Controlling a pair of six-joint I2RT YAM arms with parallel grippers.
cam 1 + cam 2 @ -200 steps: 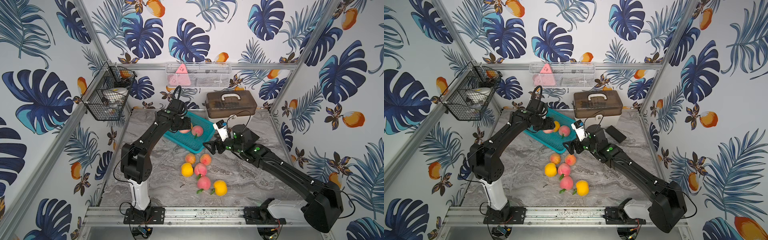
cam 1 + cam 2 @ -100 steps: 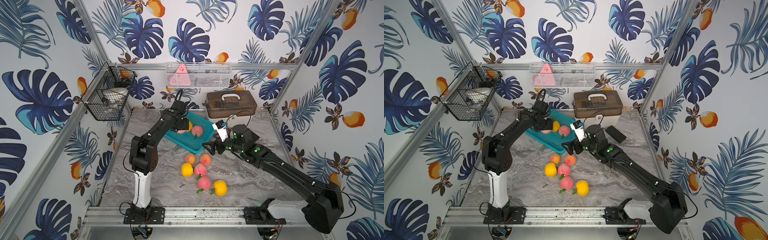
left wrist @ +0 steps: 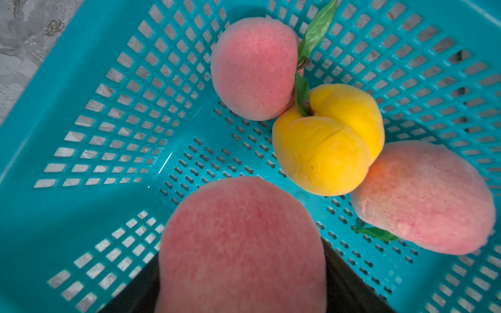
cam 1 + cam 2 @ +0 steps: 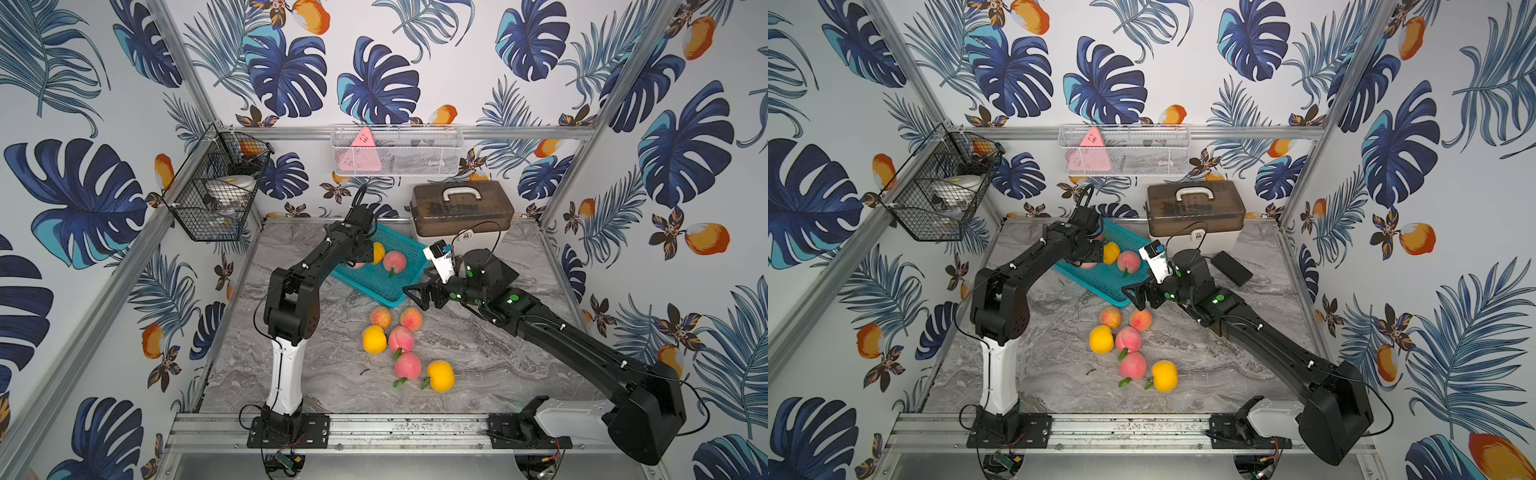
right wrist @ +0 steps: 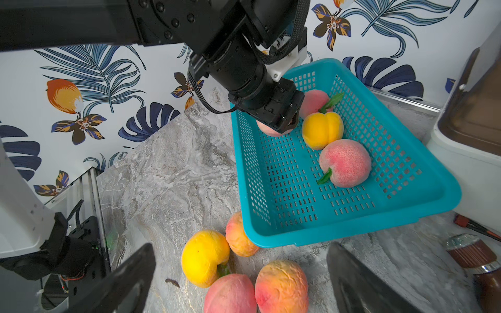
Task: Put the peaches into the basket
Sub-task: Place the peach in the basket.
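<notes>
Inside the teal basket (image 5: pixel 339 230), near its wall on the side of the left arm, the left gripper (image 5: pixel 284 123) was clenched on a pink peach (image 3: pixel 241 244), low over the mesh floor. Three other peaches lay in the basket already: a pink peach with a leaf (image 3: pixel 253 67), a yellow peach (image 3: pixel 328 141) touching it, and a second pink one (image 3: pixel 423 197) touching the yellow one on its other side.

The right gripper (image 4: pixel 417 297) hung with its jaws spread wide and nothing between them, just beside the near corner of the basket, above six loose peaches on the marble table (image 4: pixel 478 365).

Several things could go wrong from here, in my judgement. If the left jaws let go with the fruit tilted toward the wall, it could roll against the rim, or strike the yellow peach and push the row along (the fruits are round and probably light). The nearest loose peach (image 5: pixel 241 235) sat partly under the flared rim, so a grasp on it by the right gripper could catch the rim and drag or lift the basket. The loose peaches lay close together, so wide jaws could knock a neighbour away. Also, both arms worked near the same basket and could collide.
</notes>
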